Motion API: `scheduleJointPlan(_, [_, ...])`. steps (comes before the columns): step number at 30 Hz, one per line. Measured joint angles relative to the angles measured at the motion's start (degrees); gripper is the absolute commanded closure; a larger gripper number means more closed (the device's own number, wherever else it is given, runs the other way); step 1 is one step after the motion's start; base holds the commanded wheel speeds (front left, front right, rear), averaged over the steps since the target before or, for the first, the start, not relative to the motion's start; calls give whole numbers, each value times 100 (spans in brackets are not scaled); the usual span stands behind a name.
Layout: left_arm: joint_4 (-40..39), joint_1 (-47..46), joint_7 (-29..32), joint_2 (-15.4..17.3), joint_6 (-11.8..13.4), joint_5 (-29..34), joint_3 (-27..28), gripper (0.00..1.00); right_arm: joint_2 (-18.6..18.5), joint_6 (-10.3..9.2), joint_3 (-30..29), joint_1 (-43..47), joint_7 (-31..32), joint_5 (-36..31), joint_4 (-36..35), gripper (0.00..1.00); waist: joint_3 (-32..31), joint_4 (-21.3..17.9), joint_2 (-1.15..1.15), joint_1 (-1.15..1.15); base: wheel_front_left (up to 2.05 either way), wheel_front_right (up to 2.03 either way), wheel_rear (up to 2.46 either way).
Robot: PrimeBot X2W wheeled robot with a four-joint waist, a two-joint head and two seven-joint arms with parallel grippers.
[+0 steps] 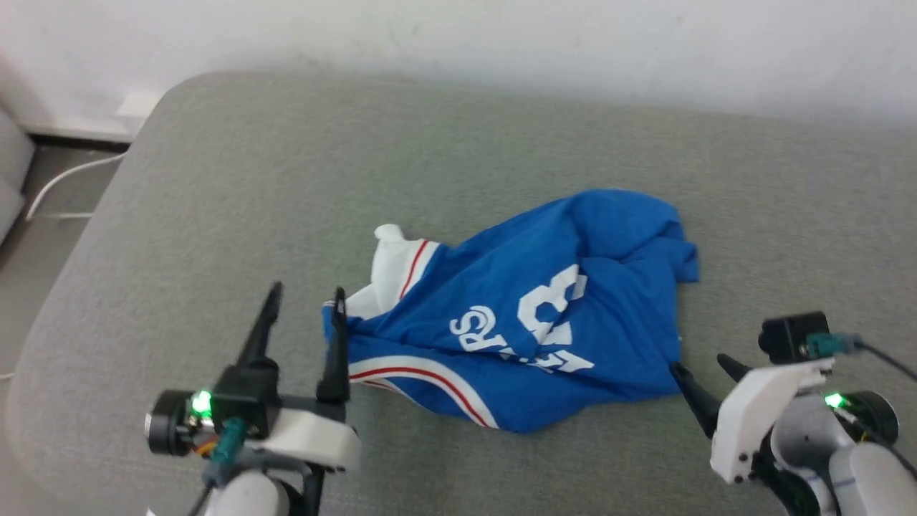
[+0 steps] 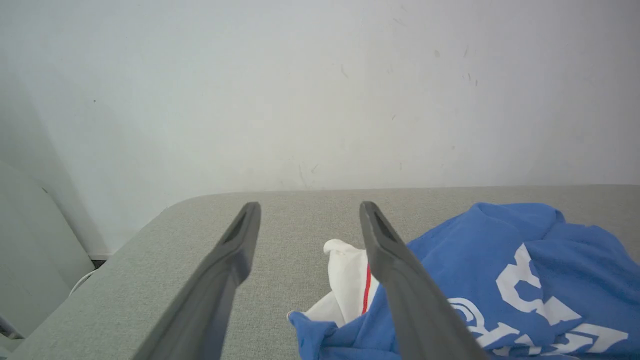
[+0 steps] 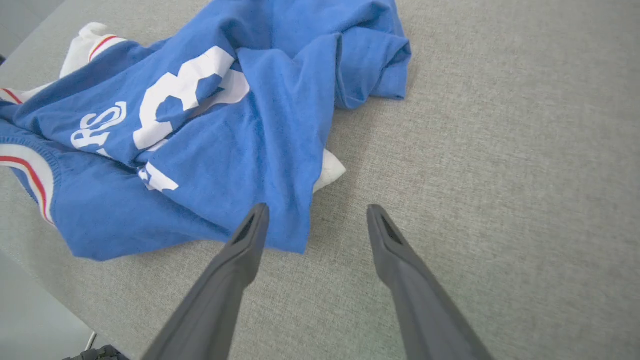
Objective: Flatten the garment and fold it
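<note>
Crumpled royal-blue jersey shirt sits mid grey fabric cushion. Left gripper at its 8 o'clock, fingers pointing 12; right gripper at 4 o'clock; both spread wide, empty.

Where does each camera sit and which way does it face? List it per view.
Head view: on the head, facing down at the garment on the grey surface; left gripper lower left, right gripper lower right.
Left wrist view: along its open fingers, toward the wall.
Right wrist view: down along its fingers at the garment's edge.
Shared: all show the garment.
</note>
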Motion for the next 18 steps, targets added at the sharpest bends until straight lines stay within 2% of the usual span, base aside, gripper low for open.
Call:
scheduleJointPlan(4, [-55, 188, 0, -207, -96, 98, -2, 0, -140, 1, 78, -397, 385, 3, 417, 0, 92, 230, 0, 0, 0, 0, 0])
scheduleJointPlan(11, [-10, 191, 0, -427, -271, 215, 35, 0, -264, 1, 248, -748, 478, -192, 1234, 0, 275, 629, 0, 0, 0, 0, 0])
scheduleJointPlan(12, [7, 191, 0, -445, -309, 240, 47, 0, -280, 1, 255, -787, 460, -209, 1308, 16, 298, 677, 0, 0, 0, 0, 0])
scheduleJointPlan(13, [23, 192, 0, -460, -322, 253, 58, 0, -291, 0, 259, -831, 426, -227, 1373, 100, 319, 719, 0, 0, 0, 0, 0])
scheduleJointPlan(18, [82, 214, 0, -546, -367, 292, 180, 0, -364, 7, 241, -957, 180, -392, 1523, 100, 354, 792, 0, 0, 0, 0, 0])
